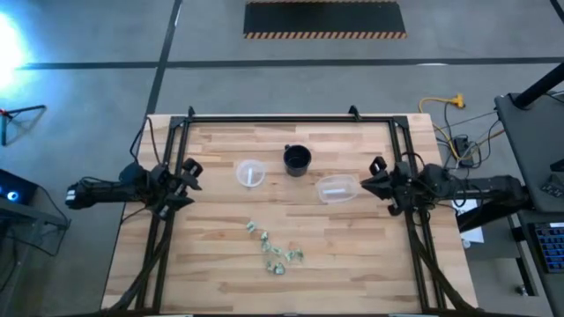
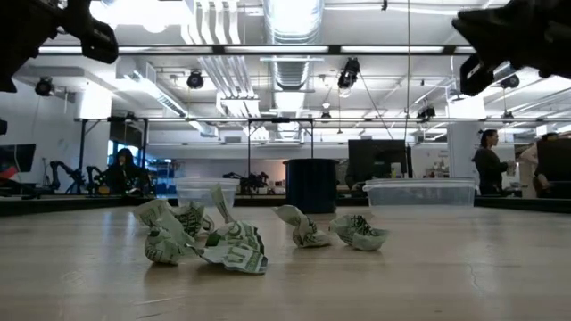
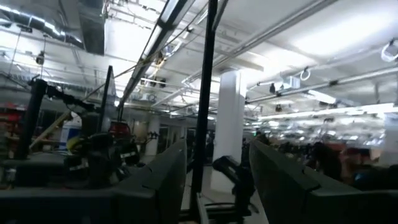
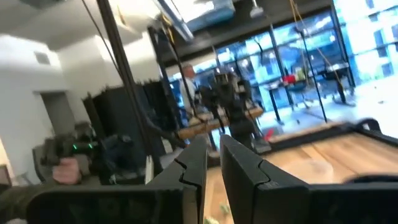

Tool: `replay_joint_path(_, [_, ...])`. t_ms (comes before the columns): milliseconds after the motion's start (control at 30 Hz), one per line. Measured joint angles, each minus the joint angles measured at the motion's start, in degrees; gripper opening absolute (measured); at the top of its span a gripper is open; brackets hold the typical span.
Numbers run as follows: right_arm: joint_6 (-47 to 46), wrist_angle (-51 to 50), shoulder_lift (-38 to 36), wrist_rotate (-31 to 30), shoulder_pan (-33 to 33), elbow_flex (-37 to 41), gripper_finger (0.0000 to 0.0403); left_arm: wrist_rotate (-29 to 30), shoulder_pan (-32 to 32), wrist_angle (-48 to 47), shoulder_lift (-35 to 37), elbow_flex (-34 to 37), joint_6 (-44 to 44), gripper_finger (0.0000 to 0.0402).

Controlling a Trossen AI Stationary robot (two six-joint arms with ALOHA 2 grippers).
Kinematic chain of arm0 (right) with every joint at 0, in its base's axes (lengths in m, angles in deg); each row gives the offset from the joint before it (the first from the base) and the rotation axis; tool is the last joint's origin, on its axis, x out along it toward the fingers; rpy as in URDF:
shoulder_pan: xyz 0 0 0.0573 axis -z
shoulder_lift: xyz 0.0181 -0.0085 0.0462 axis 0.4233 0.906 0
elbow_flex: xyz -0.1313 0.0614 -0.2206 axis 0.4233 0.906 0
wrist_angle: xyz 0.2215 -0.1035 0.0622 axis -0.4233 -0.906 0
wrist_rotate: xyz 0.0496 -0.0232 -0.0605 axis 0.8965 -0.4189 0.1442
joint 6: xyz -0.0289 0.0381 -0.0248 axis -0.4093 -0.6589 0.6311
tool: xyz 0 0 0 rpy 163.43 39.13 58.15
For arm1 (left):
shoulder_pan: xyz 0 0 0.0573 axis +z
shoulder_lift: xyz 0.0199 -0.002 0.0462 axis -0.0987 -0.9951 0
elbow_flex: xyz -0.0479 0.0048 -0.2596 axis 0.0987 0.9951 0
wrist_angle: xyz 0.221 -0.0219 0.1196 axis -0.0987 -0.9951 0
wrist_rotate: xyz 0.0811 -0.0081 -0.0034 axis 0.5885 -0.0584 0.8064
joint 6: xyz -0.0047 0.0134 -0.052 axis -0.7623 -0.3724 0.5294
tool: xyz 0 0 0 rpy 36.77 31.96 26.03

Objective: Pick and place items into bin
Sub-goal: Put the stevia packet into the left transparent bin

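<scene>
The items [image 1: 273, 251] are several tiny crumpled pale green and whitish pieces. They lie loose on the wooden table near its near edge, and in the low view they show as crumpled lumps [image 2: 205, 239]. My left gripper [image 1: 190, 179] hovers over the table's left side, part open, fingers moderately apart in its wrist view [image 3: 217, 152]. My right gripper [image 1: 374, 180] hovers over the right side beside a clear tub [image 1: 337, 187]. Its fingers stand almost together [image 4: 213, 142]. Both grippers are well above the table and far from the items.
A clear cup [image 1: 251, 173] and a black cup [image 1: 297, 160] stand upright toward the table's far side, with the clear tub [image 2: 419, 192] to their right. A black frame [image 1: 291, 118] runs round the table. People show in the room beyond.
</scene>
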Motion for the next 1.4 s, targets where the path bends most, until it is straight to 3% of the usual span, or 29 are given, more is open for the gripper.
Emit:
replay_joint_path(200, [1.3,0.42,6.14,1.07,0.01,0.0,0.0038,0.19,0.0,0.46,-1.99,0.0,-9.07,0.016])
replay_joint_path(433, [9.93,2.45,9.67,6.76,0.01,0.0,0.0038,0.15,-0.02,0.04,-5.09,0.0,-9.21,0.016])
replay_joint_path(833, [20.56,5.29,10.36,7.77,0.01,0.0,0.0038,0.39,-0.02,2.63,-15.24,-0.02,-7.55,0.016])
replay_joint_path(1067, [24.53,5.29,10.38,7.87,0.01,-1.51,0.0038,0.2,-0.46,23.53,-26.49,0.0,-5.72,0.016])
replay_joint_path(1200, [24.91,-2.88,10.32,8.93,0.01,-4.36,0.0038,2.71,-0.61,25.49,-33.21,-0.34,-7.01,0.016])
replay_joint_path(1267, [25.65,-10.36,10.38,8.91,0.01,-6.63,0.0038,6.18,-0.6,21.74,-37.18,-1.68,-5.07,0.016])
replay_joint_path(1400, [26.38,-21.16,11.58,8.96,-0.01,-10.96,0.0038,7.29,-2.5,8.57,-45.74,-8.39,-4.81,0.016])
